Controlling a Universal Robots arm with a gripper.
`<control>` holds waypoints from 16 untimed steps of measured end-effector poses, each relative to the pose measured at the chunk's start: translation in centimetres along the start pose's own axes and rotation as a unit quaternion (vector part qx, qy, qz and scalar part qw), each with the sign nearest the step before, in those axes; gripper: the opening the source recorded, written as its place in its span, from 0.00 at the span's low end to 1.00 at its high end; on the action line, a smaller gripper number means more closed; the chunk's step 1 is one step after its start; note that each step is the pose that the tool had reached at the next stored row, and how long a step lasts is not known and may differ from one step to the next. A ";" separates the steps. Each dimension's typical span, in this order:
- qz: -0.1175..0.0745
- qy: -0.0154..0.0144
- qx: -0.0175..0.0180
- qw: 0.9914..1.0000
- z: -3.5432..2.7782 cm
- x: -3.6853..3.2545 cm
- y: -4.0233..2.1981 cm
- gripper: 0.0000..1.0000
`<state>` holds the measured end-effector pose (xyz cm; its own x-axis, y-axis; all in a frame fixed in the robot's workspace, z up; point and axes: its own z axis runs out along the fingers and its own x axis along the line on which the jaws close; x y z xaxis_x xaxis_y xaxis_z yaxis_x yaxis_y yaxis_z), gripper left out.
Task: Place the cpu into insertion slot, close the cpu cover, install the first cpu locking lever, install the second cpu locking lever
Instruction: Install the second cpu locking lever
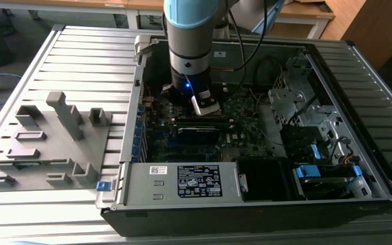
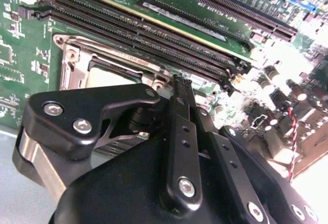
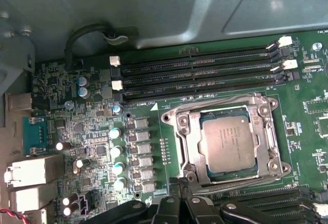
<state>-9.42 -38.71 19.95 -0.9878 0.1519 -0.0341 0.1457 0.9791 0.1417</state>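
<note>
We find the cpu [image 3: 228, 144] already lying flat in the insertion slot [image 3: 190, 143], its dull grey top facing up, and the cpu cover [image 3: 225, 110] appears folded down around it, the chip showing through the cover's window. Whether either locking lever is latched we cannot make out. The relation that matters here is how our claw [image 3: 179, 203] sits against the socket: in the first wrist view its black fingers come in at the socket's edge, at the side facing the lower memory slots, so the chip lies just ahead of the tips. In the second wrist view the claw [image 2: 179, 88] is low over the board, its tip just beside the socket's metal rim [image 2: 69, 62] and close to the near corner; we cannot tell whether it touches the metal. The socket frame looks roughly square, its sides running parallel to the long memory slots. The fingertips [image 3: 170, 202] appear drawn together with nothing between them, so we judge the claw closed and empty, set as though to push rather than to grasp. In the exterior view the arm [image 1: 189, 56] stands nearly upright inside the open computer case [image 1: 359, 117], which rests on the slatted bench [image 1: 80, 56], with a grey fixture block [image 1: 53, 138] well apart on the exterior view's left.
</note>
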 end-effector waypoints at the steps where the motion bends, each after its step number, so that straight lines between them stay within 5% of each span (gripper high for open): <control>1: 0.000 0.000 -0.001 1.000 0.03 0.02 -0.03 0.11; 16: 0.000 0.001 -0.005 1.000 0.58 0.78 -0.42 0.11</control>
<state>-10.21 -38.93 19.30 -0.9878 0.1522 -0.0325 0.1457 0.9778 0.1509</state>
